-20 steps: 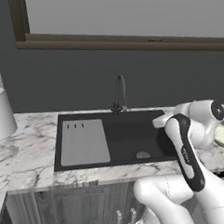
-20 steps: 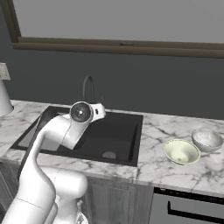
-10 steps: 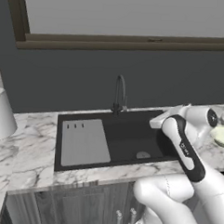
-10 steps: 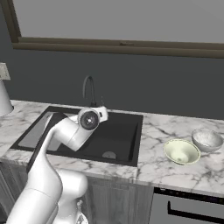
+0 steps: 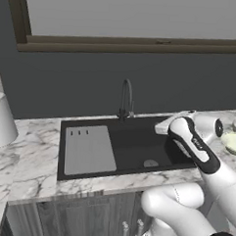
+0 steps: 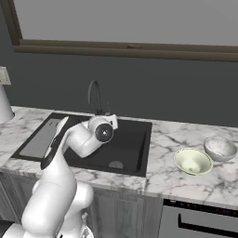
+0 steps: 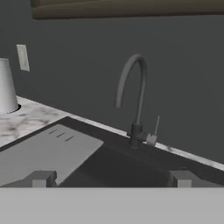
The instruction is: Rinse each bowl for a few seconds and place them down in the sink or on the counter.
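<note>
Marble counter (image 6: 172, 174) right of the black sink (image 6: 132, 153) carries both bowls (image 6: 192, 161), judged unrinsed with all rinsing left, while the empty gripper (image 7: 111, 178) is held spread wide facing the faucet (image 7: 133, 98).

Dark grey wall (image 6: 186, 100), brown-framed window (image 6: 121, 23); grey wood-grain cabinets (image 5: 60, 220)
</note>
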You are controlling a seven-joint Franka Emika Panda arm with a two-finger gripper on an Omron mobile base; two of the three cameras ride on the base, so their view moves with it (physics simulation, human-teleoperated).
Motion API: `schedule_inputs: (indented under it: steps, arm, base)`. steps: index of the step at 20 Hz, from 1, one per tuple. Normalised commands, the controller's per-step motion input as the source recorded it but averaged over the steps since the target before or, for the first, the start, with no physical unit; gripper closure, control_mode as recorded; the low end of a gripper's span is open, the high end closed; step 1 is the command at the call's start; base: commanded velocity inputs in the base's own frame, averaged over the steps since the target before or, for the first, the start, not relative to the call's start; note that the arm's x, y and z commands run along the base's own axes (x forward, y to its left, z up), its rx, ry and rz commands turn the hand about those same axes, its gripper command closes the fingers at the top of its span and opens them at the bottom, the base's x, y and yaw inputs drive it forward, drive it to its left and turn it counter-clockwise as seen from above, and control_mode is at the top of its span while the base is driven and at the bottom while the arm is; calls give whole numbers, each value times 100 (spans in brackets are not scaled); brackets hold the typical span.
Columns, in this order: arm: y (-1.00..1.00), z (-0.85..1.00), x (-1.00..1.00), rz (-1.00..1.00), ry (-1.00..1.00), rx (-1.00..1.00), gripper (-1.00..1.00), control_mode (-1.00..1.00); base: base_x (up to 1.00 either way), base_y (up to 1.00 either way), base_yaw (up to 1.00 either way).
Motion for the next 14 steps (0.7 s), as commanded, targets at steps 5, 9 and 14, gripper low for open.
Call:
schedule_inputs:
  steps: [5, 9, 14]
  arm:
    - [0, -8, 30, 4, -6, 6, -100, -100]
    - [0, -8, 30, 3, -6, 4, -100, -100]
    - [6, -9, 30, 0, -7, 2, -100, -100]
  base:
    - [0, 0, 0]
    - [0, 0, 0]
    - [0, 0, 0]
